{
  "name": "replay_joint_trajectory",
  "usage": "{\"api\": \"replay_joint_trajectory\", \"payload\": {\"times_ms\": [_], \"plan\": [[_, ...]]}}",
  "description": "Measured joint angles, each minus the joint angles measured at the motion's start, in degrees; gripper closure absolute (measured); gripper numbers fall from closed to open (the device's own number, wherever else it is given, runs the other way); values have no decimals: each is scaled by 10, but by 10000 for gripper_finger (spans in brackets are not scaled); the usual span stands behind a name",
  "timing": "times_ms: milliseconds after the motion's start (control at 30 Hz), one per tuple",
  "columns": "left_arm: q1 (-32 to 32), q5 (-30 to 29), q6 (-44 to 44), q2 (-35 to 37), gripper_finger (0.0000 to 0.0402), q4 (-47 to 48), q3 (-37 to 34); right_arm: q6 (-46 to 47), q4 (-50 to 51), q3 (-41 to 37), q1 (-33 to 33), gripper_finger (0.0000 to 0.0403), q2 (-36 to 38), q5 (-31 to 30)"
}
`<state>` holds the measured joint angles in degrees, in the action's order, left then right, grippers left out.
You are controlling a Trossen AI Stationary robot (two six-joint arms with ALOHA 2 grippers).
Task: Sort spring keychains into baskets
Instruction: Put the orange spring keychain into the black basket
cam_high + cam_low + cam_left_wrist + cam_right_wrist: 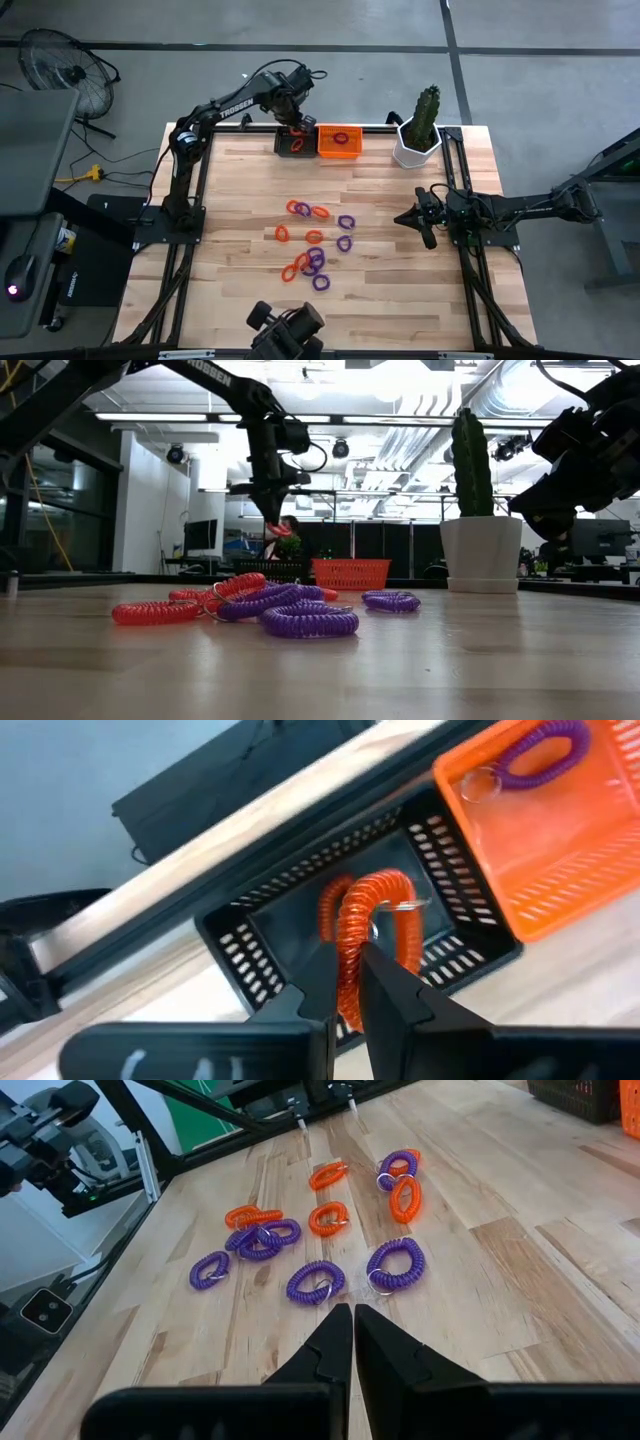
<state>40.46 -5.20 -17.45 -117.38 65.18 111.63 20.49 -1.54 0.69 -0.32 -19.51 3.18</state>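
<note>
My left gripper [297, 122] is over the black basket [290, 145] at the table's far edge, shut on an orange spring keychain [375, 935]. Behind that loop, more orange coil [331, 910] shows inside the black basket. The orange basket [339, 142] stands against the black one's right side, with a purple keychain [540, 750] lying in it. Several orange and purple keychains [312, 245] lie loose on the table's middle. My right gripper [403, 218] is shut and empty at the table's right side, pointing toward that pile [320, 1230]. My left gripper pinches the orange keychain by a stretch of its coil [348, 970] between the two fingers, coming from above and pointing down. The loop hangs below the fingertips over the black basket's inside. In the low view the keychain [272, 520] hangs well above the basket's rim.
A white pot with a cactus [418, 145] stands at the far right corner, right of the orange basket. Black frame rails [190, 230] run along the table's left and right edges. Bare wood lies between the pile and the baskets [330, 185].
</note>
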Motion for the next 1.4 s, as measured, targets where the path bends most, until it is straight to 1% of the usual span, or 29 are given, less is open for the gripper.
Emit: {"api": "replay_joint_trajectory", "payload": {"times_ms": [100,333,433,567,667,833,967,1133,1267,1400], "plan": [[-1,-1,-4,0,369,2,0,0,0,0,0,391,0,0],[-1,-4,1,0,321,21,0,0,0,0,0,391,0,0],[-3,-4,5,0,306,28,0,0,0,0,0,391,0,0],[-11,-1,21,0,299,23,0,0,0,0,0,391,0,0],[-24,18,53,0,299,23,0,0,0,0,0,391,0,0],[-68,71,143,0,299,23,0,0,0,0,0,391,0,0],[-120,78,185,0,299,12,0,0,0,0,0,391,0,0],[-184,77,179,0,299,-19,0,0,0,0,0,391,0,0],[-225,74,157,0,299,-16,0,0,0,0,0,391,0,0],[-252,79,151,0,299,-5,0,0,0,0,0,391,0,0]]}}
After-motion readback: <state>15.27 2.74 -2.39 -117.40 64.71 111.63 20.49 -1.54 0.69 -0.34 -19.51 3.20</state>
